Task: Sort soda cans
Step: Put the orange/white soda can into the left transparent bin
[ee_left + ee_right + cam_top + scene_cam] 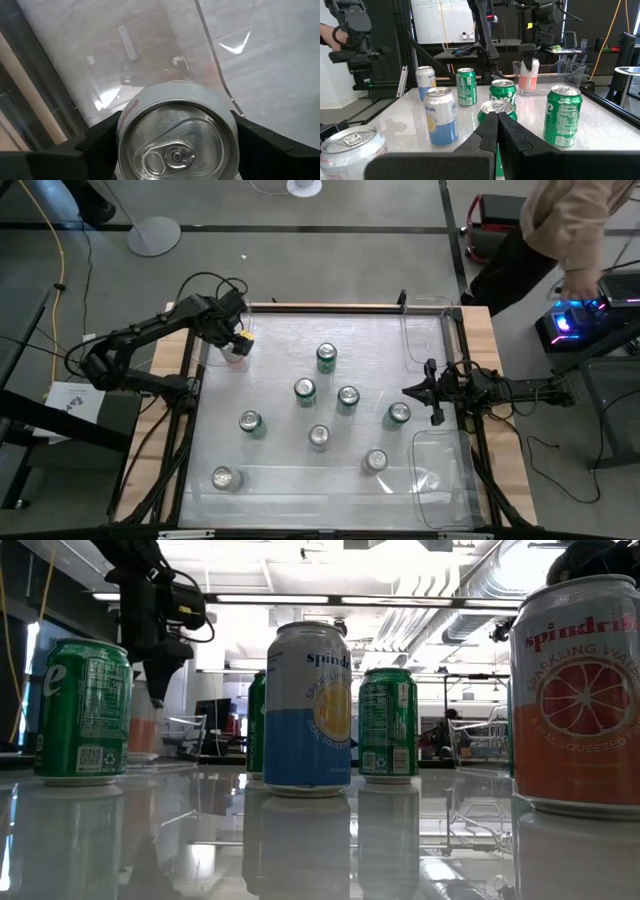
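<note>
Several soda cans stand upright on the white table top: green ones (pixel 327 357) (pixel 305 389), silver-topped ones (pixel 348 396) (pixel 250 421) (pixel 319 436) (pixel 376 461) (pixel 222 478), and one (pixel 399 413) just beside my right gripper. In the low view a blue-and-yellow can (pixel 307 708) and an orange one (pixel 580 700) stand close. My left gripper (pixel 238 343) is at the far left, shut on a pale orange can (pixel 145 728) inside a clear bin (pixel 555 75). My right gripper (pixel 425 392) hovers at the right edge, shut, touching nothing. My left gripper (pixel 177 142) holds the pale orange can by its upper wall (pixel 135 107), just below the silver top. The can is pinched between the two fingers (pixel 100 137), which come from above, pointing down. It stays upright; whether its base rests on the bin floor I cannot tell.
Two more clear bins sit along the right side, one far (pixel 430 330) and one near (pixel 440 480). Wooden table edges (pixel 480 330) frame the white surface. A person (pixel 570 230) stands beyond the far right corner. Open room lies between the cans and the left bin.
</note>
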Motion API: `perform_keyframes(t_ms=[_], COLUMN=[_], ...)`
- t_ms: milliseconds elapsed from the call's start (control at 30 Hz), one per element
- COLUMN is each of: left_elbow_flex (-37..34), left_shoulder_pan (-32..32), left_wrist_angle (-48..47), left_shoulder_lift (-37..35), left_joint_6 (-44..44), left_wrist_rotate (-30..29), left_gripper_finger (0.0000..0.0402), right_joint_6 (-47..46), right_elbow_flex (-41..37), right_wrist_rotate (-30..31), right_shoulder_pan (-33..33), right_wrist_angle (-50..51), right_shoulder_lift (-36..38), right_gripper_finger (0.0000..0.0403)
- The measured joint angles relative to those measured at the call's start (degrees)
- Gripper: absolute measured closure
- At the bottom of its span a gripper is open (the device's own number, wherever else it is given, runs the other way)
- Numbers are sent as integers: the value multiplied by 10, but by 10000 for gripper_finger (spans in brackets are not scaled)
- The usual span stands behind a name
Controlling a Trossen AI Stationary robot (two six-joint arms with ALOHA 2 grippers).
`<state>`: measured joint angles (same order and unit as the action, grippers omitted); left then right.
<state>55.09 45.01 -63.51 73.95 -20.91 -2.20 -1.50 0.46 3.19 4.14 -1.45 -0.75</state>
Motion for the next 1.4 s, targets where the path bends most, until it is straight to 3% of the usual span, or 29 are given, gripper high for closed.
perform_keyframes(t_ms=[400,633,833,1067,1233,1400], left_elbow_flex=[0,0,2,77,148,126], left_shoulder_pan=[0,4,5,5,-2,-37], left_wrist_angle=[-3,-12,-12,-40,-27,90], left_shoulder_lift=[0,0,0,-3,-37,-133], left_joint_6=[14,26,40,80,138,156], left_wrist_rotate=[6,37,36,32,31,34], left_gripper_finger=[94,51,42,41,41,41], right_joint_6=[0,0,0,0,0,0], right_elbow_flex=[0,0,0,0,0,0], right_wrist_rotate=[0,0,0,0,0,0], right_shoulder_pan=[0,0,0,0,0,0], right_wrist_angle=[0,0,0,0,0,0], right_shoulder_lift=[0,0,0,0,0,0], right_gripper_finger=[402,402,402,402,402,402])
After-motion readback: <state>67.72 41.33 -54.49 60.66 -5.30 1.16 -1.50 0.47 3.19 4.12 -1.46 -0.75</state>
